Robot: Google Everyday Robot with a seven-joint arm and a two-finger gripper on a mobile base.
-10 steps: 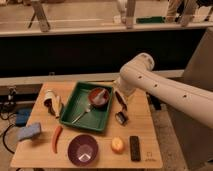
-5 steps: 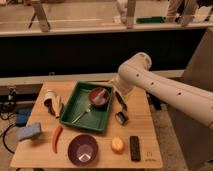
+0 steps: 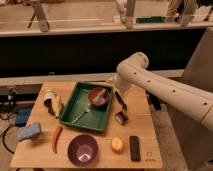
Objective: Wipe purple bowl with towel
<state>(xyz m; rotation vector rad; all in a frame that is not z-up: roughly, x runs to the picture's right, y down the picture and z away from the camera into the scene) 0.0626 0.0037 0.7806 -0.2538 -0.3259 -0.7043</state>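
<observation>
A wooden table (image 3: 146,117) stands before a dark wall panel under a pale ledge. A green tray (image 3: 75,102) in the middle holds a reddish bowl (image 3: 98,96) at its rear right corner and a fork (image 3: 81,114). The purple bowl (image 3: 83,149), empty, sits at the table's front edge, with an orange (image 3: 117,144) to its right. A blue pad (image 3: 29,131) lies at the left edge. The gripper (image 3: 115,89) hangs just beside the tray's right edge; whether it is wide, narrow or holding anything cannot be told. Nothing on the table has shifted since half a second ago.
</observation>
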